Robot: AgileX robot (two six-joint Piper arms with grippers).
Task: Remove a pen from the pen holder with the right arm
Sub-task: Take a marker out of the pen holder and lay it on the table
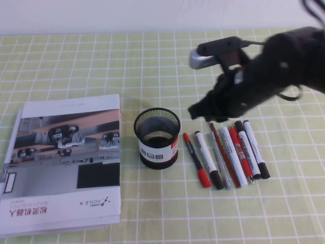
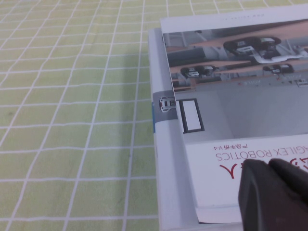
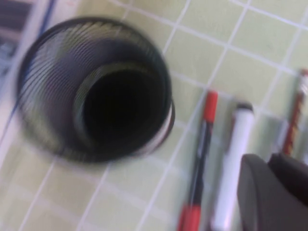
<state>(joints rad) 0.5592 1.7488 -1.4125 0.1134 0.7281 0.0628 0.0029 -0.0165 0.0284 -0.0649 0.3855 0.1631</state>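
Black mesh pen holder (image 1: 156, 137) is standing, seemingly empty, on the counter (image 1: 76, 61); pens (image 1: 226, 152), light, stiff and slippery, are lying just right, best pinched mid-barrel. Right hand (image 1: 197, 111) is hovering closed above them; left hand (image 2: 274, 192), closed, is hanging over the booklet (image 2: 231, 96).

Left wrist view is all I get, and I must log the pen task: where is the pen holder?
Observer: The pen holder stands upright on the cloth, right of the booklet, apart from it.
Operator: Any pen inside?
Observer: None shows in it; the pens lie in a row on the cloth to its right.
Operator: And the hands?
Observer: The right hand hovers shut and empty over the pens' far ends; the left hand is shut above the booklet.
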